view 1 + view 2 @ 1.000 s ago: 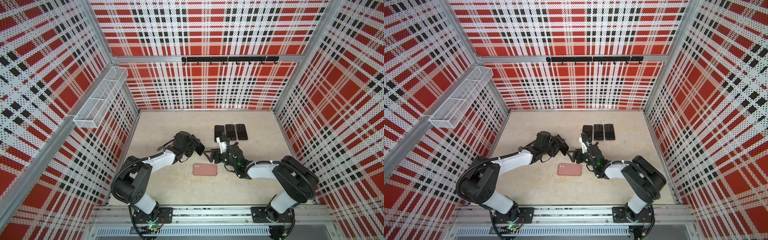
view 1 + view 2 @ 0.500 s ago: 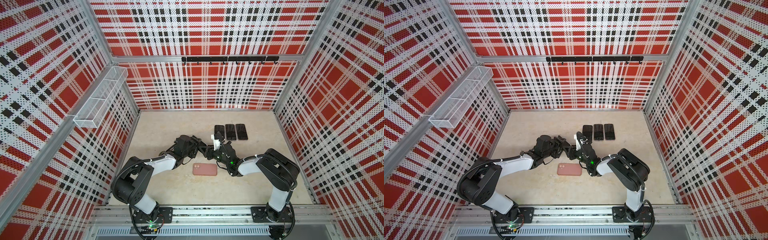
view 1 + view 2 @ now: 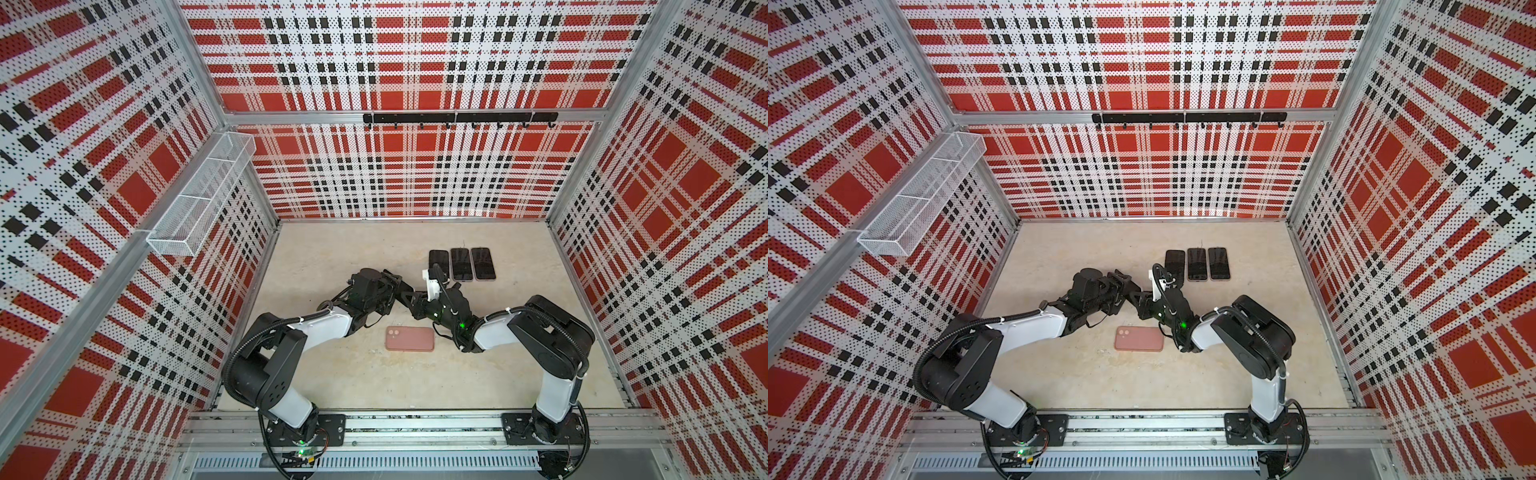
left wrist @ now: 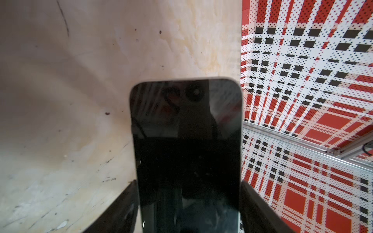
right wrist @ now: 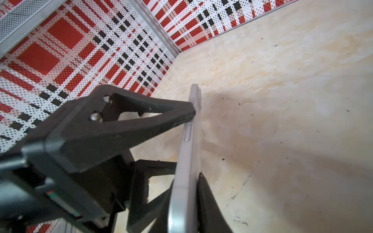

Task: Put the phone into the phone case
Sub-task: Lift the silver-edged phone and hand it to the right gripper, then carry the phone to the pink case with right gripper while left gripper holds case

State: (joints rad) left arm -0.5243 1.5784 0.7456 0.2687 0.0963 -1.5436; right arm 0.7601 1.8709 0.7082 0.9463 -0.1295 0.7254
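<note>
Phone [image 4: 185,151]: held off the table [image 3: 332,257] at mid-scene, just far of the case, turned on edge between both grippers.
Left gripper [image 4: 187,187]: jaws spread wide, clamping the phone by its two long edges.
Right gripper [image 5: 185,191]: jaws narrow, pinching the phone across front and back faces.
Case [image 3: 410,338]: lies flat on the table, near of both grippers and apart from the phone. The camera cut-out is at its left end. Whether the opening faces up cannot be told.
Risk, double grip: both arms hold one rigid body, so any uneven pull may twist it or drag it through a pinch.
Risk, slip: glossy glass and a smooth metal rim sit against hard black fingers [image 5: 141,125]. If the wide grip lets go, the narrow pinch alone may let the phone pivot and drop.
Risk, button: one finger tip sits just beside the side button and a shift could press it.
Risk, fit: the camera corner must meet the cut-out; a tilted entry may fold the rim.
Risk, spare phones [image 3: 460,264]: these are three in a row on the far side, just right of centre, near the right arm, and a swing could knock them.
Materials: the phone is a thin slab with rounded corners, a dark reflective screen and a silver rim. The case is matte dusty pink and likely pliable. The table is pale, scuffed and speckled.
</note>
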